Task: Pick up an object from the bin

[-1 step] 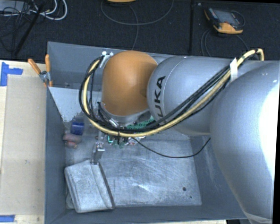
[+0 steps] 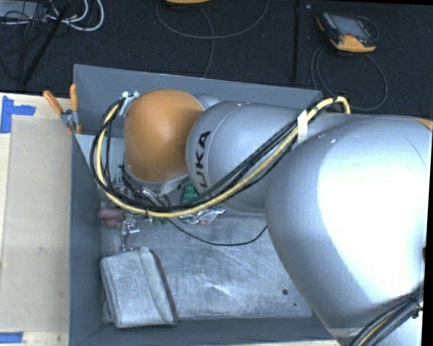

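My gripper (image 2: 130, 234) reaches down under the arm's orange cover at the left side of the bin, mostly hidden by the wrist and cables. Just below it in this view lies a folded grey cloth (image 2: 137, 288), flat on the bin floor in the near-left corner; the gripper's tip stands right at the cloth's upper edge. A small brownish thing (image 2: 111, 215) lies against the left wall, just left of the gripper. A green thing (image 2: 189, 192) peeks out beneath the arm, mostly covered.
The big silver arm spans the bin from the right and hides its back and right parts. Bare grey floor shows to the right of the cloth.
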You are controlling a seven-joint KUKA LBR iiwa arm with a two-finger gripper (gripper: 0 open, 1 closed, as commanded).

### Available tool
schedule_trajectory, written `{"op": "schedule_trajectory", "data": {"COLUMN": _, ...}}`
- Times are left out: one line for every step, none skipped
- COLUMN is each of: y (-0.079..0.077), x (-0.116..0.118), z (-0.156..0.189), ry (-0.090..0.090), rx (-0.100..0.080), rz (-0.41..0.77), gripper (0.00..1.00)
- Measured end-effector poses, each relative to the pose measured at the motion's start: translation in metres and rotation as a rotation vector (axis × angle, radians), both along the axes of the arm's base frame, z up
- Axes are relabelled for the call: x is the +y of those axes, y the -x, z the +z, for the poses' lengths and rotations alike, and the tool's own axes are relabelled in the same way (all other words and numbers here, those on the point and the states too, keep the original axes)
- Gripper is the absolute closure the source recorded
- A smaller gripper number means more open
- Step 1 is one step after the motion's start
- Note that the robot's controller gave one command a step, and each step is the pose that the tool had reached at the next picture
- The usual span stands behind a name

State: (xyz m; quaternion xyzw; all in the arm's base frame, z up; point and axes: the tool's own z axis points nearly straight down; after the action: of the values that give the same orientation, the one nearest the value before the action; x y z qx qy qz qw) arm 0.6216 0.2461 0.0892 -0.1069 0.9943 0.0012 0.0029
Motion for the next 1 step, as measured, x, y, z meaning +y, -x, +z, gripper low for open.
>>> {"op": "schedule_trajectory", "data": {"y": -0.0001, "x": -0.0003, "z": 0.0005, "ry": -0.001, "rx": 0.001, "rz": -0.004, "gripper": 1.0}}
